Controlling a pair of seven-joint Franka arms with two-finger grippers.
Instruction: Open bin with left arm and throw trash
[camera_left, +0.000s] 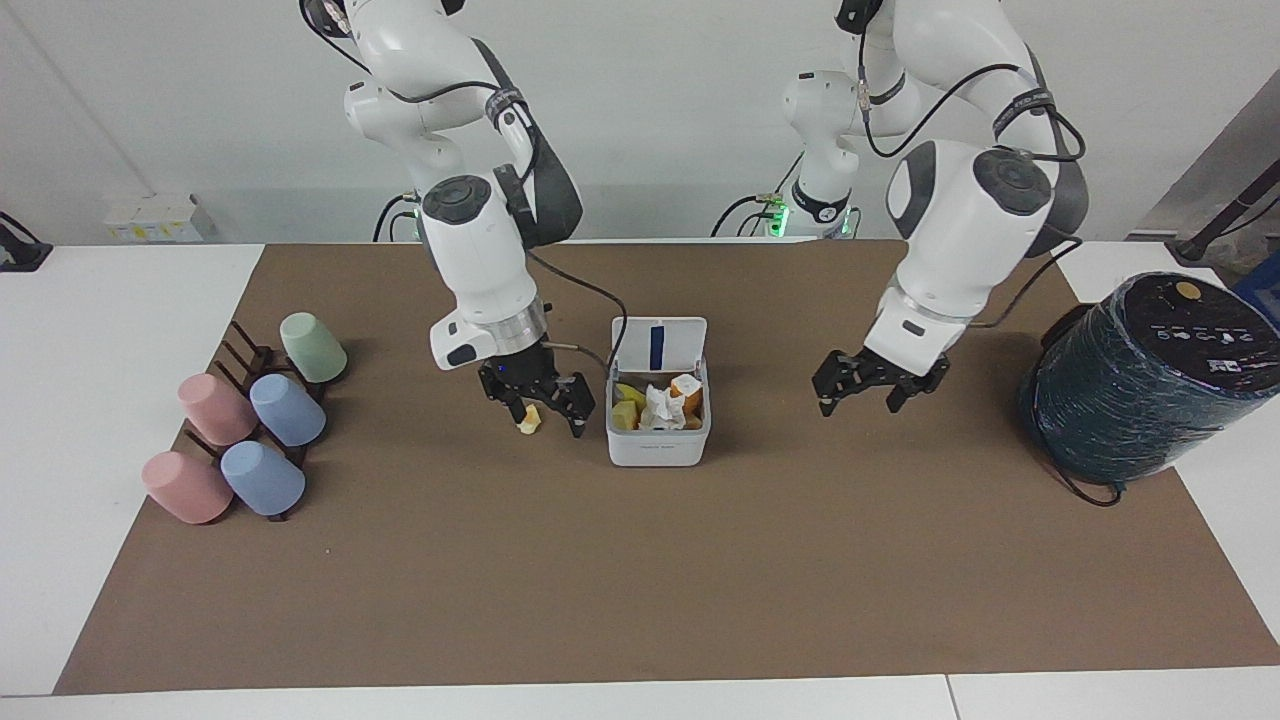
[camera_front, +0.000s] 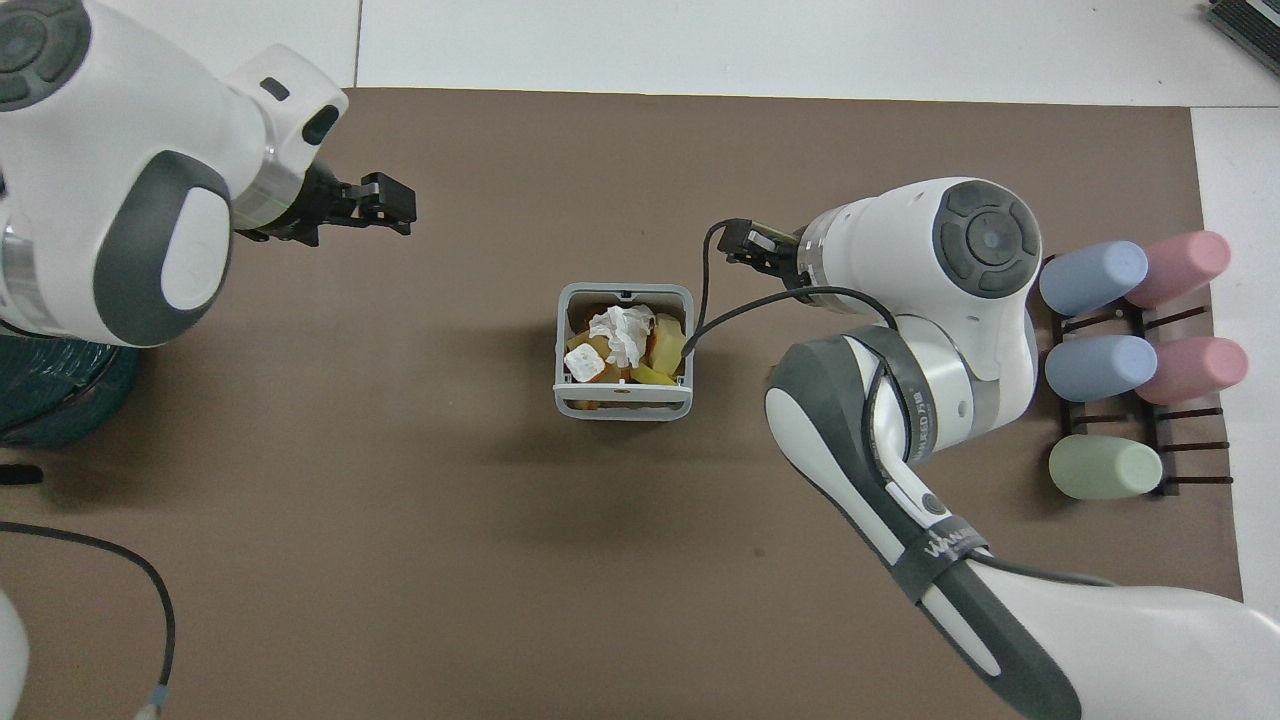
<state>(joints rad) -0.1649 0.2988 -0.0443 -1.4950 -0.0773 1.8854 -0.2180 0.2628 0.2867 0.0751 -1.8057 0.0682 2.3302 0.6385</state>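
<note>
In the bin: lid up, tissue and orange chunk inside
Beside the bin: yellow scrap left, right gripper over it, fingers apart
Left gripper: fingers apart, empty

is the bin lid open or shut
Open: the bin's lid stands upright, and the tissue and food scraps inside show.

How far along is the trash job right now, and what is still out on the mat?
Done so far: the bin stands with its lid up, and the white tissue and orange chunk lie inside. In hand: the right gripper hangs open over the yellow food bit beside the bin, not gripping it. The left gripper is open and empty over bare mat. Left: that bit must go in.
</note>
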